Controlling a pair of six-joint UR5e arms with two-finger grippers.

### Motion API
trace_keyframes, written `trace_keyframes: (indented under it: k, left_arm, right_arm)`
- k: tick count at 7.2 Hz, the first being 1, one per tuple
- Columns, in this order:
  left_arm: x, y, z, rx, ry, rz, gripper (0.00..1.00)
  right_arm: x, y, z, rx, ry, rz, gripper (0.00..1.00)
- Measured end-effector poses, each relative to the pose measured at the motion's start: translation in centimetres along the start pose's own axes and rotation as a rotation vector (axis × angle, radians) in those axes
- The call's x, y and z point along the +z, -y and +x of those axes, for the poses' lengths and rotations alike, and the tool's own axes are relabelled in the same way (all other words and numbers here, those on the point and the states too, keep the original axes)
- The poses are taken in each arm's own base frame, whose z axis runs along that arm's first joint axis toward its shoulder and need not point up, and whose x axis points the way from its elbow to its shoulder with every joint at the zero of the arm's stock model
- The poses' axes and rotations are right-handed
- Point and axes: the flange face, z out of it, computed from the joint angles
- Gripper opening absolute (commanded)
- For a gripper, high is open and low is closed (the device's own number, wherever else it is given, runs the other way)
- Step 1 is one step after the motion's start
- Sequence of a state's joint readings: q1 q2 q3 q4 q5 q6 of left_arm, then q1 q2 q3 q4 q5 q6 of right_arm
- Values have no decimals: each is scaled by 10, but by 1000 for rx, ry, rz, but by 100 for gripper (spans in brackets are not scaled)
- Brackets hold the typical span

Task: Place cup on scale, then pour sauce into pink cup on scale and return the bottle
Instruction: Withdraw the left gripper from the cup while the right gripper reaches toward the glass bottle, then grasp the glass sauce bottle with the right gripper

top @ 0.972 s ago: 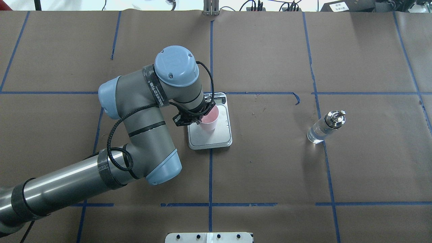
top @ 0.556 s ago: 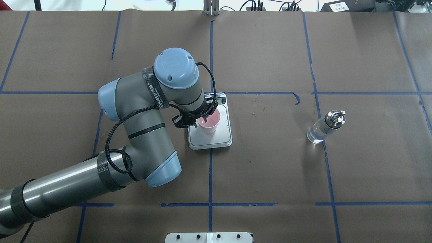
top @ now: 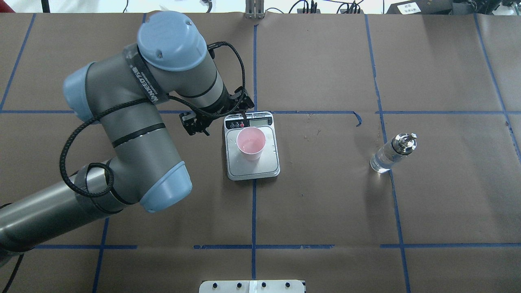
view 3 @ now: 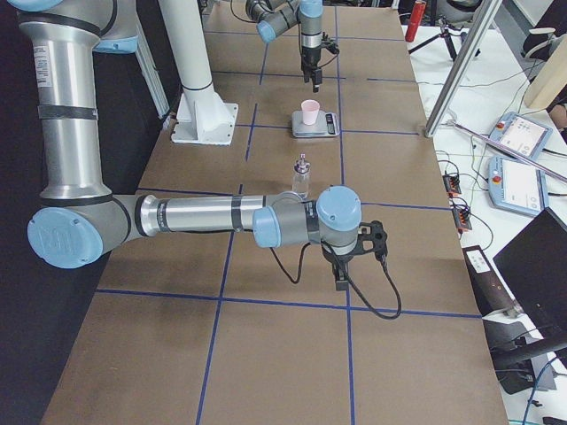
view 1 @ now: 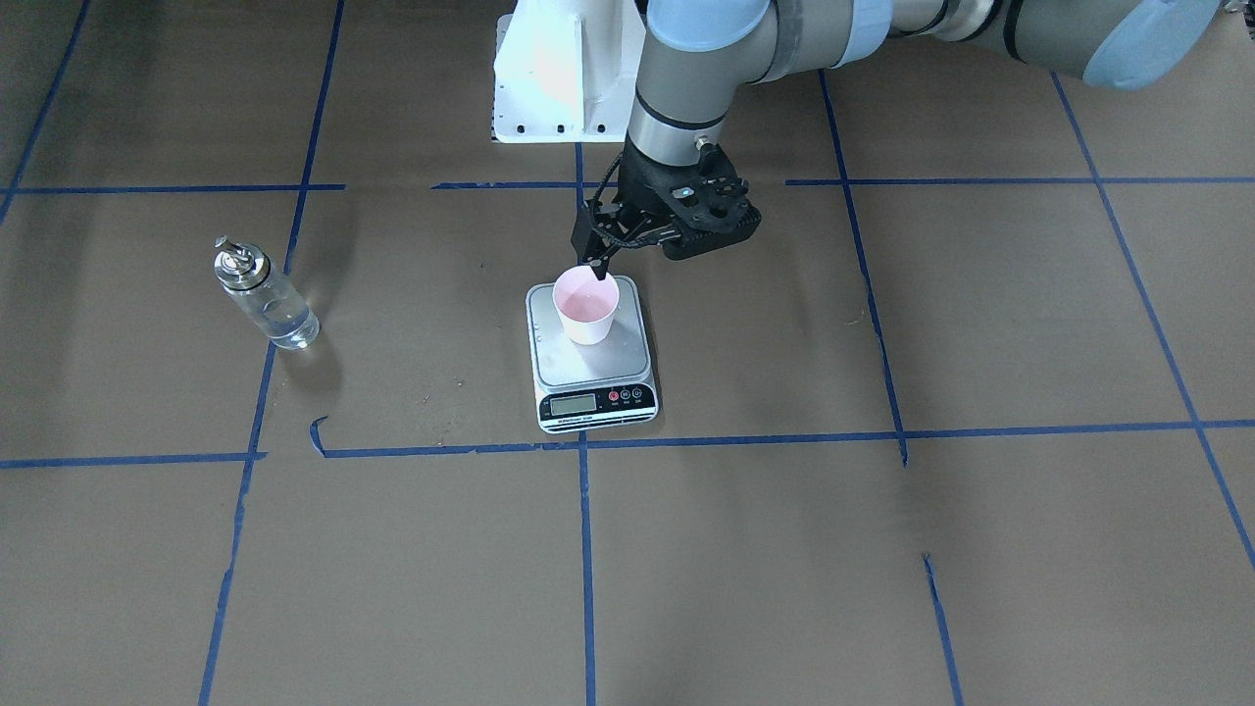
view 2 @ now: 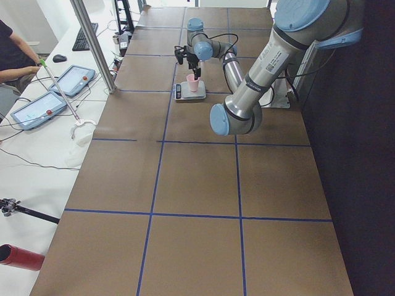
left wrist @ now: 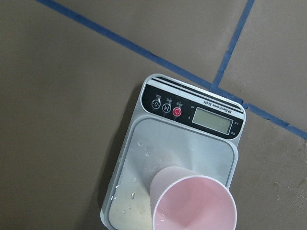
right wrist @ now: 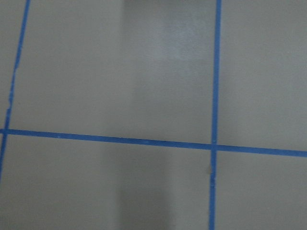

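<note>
Brown paper-covered worktop (top: 325,203) with a blue tape grid.

Left gripper (view 1: 595,261) hangs above the cup, touching nothing. Its fingers are wide open. Probably held off the platform so it adds no weight.

Right gripper (view 3: 340,280) hovers over bare worktop. Fingers' state can't be told.

Flat silver-and-black digital scale (top: 260,169). Strip reads "Electronic Scale", one button "M".

Small clear glass bottle with silver spout (top: 392,154) stands upright, well apart on the robot's right. Colourless sauce (top: 381,162) inside.

Pale pink tapered cup (top: 251,142) stands upright on the platform, mouth open for pouring.
</note>
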State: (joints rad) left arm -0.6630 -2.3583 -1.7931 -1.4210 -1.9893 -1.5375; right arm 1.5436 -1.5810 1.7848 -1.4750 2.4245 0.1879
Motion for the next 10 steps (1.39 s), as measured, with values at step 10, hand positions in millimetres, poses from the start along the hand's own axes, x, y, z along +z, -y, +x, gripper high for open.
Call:
trace_keyframes:
  k: [10]
  left_arm:
    - [-100,187,-240,451,137,148,100]
  right_arm:
    - [123,-241,-362,124,-72,485,100]
